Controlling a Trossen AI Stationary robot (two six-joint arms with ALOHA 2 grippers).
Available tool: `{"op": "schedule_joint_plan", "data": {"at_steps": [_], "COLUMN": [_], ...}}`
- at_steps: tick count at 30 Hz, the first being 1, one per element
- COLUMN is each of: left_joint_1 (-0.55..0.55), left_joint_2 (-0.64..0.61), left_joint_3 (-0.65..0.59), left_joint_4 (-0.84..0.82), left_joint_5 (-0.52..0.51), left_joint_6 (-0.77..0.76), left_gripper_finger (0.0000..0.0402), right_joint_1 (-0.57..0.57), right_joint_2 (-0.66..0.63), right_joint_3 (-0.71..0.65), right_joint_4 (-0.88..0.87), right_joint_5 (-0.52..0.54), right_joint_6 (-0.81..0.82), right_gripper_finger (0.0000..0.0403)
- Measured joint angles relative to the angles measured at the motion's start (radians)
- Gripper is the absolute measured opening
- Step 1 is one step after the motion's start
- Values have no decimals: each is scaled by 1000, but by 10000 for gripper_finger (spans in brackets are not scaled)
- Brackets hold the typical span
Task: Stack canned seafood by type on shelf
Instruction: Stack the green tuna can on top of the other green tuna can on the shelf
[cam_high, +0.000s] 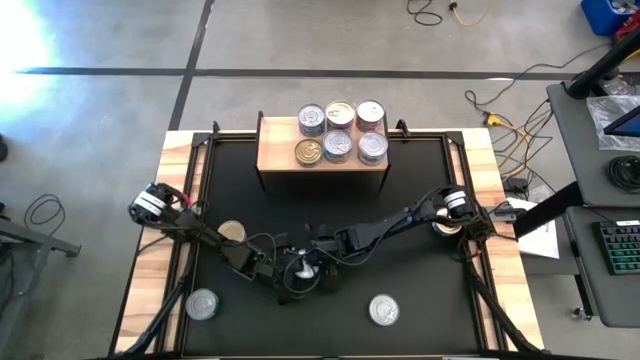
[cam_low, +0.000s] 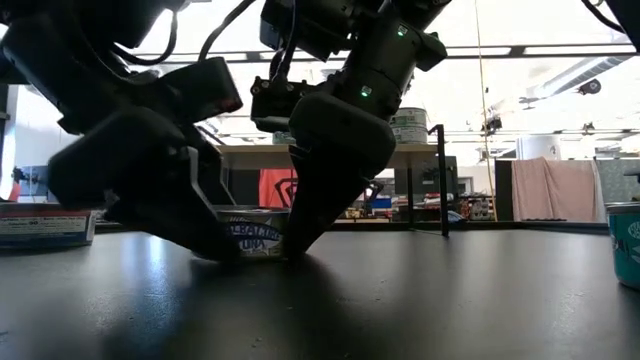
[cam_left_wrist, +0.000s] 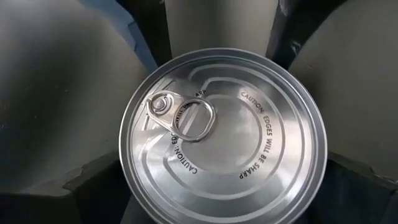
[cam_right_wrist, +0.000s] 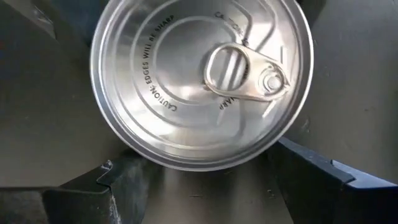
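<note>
**Two grippers meeting over one tin at the front of the mat**

Both arms are reaching into the near-middle of the black mat, where open dark surface is lying between them and the shelf at the far edge. A gold-lidded tin is sitting near the left arm, two silver tins are resting toward the front edge, and another is showing under the right arm.

The silver-lidded can is standing flat on the mat, directly below both wrists. The left gripper is hanging with its fingers spread wide on either side of it; the right gripper is also spread around it, fingertips down at the mat beside its wall. I cannot tell whether either is touching it.

The lid is shining, ringed, with a pull tab. Six tins are sitting on the light-wood shelf.
</note>
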Motion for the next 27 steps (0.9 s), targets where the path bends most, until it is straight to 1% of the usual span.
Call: {"op": "schedule_joint_plan", "data": {"at_steps": [3, 6, 14, 18, 27], "left_joint_1": [10, 30, 31, 32, 36], "left_joint_2": [18, 38, 48, 48, 48], "left_joint_3": [-1, -1, -1, -6, 2], "left_joint_4": [26, 51, 87, 90, 73], "left_joint_5": [-3, 26, -2, 10, 17], "left_joint_6": [-29, -84, -48, -86, -76], "left_gripper_finger": [399, 399, 400, 400, 400], "right_joint_1": [0, 0, 0, 0, -1], "right_joint_2": [0, 0, 0, 0, 0], "right_joint_3": [0, 0, 0, 0, 0], "right_joint_4": [0, -2, -9, -9, -11], "right_joint_5": [-1, -2, -2, -6, -6], "right_joint_6": [-3, -4, 1, 1, -10], "right_gripper_finger": [290, 287, 299, 303, 296]}}
